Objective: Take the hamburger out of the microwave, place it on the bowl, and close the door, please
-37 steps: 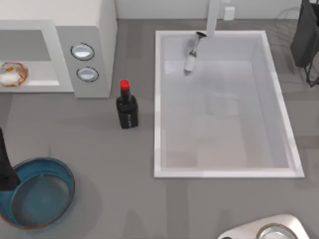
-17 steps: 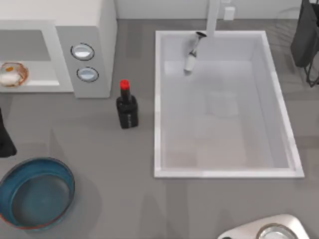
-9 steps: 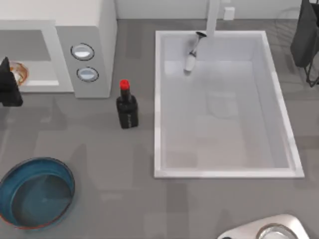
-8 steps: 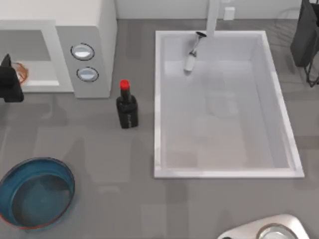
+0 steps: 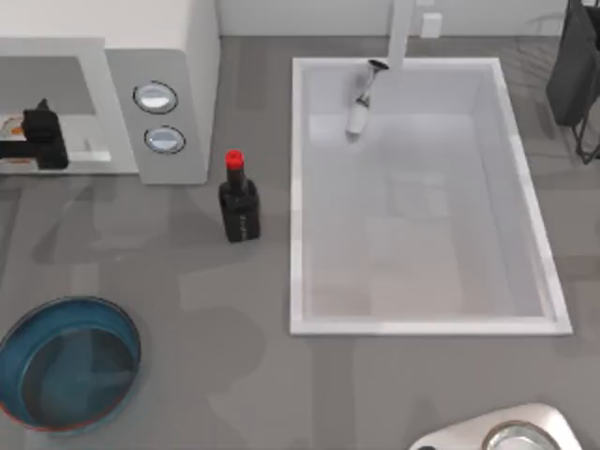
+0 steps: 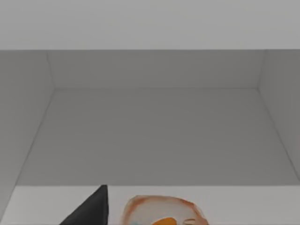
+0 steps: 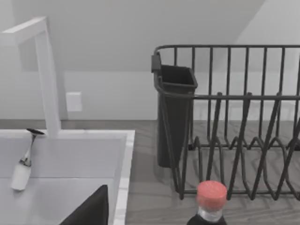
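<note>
The white microwave [image 5: 178, 56] stands at the table's back left with its cavity open. Inside it lies the hamburger [image 5: 9, 127], cream with tan edges, also showing as the hamburger [image 6: 164, 214] close before the left wrist camera. My left gripper [image 5: 39, 139] is at the cavity's mouth just right of the hamburger and open; one dark finger [image 6: 91, 211] shows beside it and nothing is gripped. The blue bowl [image 5: 117, 328] sits empty at the front left. One finger [image 7: 91, 211] of my open right gripper shows, facing the sink and rack.
A dark bottle with a red cap [image 5: 238, 202] stands in front of the microwave's dial panel. A white sink [image 5: 525, 216] with a faucet [image 5: 401, 33] takes up the middle right. A black dish rack [image 5: 577, 75] is at the back right, a steel pan [image 5: 516, 436] at the front right.
My left gripper has travelled from beside the bowl back to the microwave and then right, into the open cavity next to the hamburger. The bowl, the bottle and the hamburger have stayed put.
</note>
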{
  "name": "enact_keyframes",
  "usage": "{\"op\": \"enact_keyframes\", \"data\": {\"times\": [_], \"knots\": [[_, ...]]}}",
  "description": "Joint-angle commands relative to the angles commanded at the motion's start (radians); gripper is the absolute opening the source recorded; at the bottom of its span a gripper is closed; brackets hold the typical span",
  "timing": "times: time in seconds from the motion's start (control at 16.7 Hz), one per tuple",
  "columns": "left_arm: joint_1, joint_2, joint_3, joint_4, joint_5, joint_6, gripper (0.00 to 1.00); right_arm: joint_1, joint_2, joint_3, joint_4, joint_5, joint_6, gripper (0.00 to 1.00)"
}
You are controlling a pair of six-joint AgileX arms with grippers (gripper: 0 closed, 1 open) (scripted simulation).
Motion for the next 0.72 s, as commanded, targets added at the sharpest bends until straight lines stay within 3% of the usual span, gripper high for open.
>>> {"op": "enact_keyframes", "data": {"times": [0.42, 0.72], "knots": [[0.029, 0.509, 0.179, 0.249, 0.036, 0.014, 1.0, 0.0, 0.0, 0.0, 0.0, 0.0, 0.0, 1.0], [0.04, 0.686, 0.244, 0.341, 0.049, 0.019, 1.0, 0.0, 0.0, 0.0, 0.0, 0.0, 0.0, 1.0]]}}
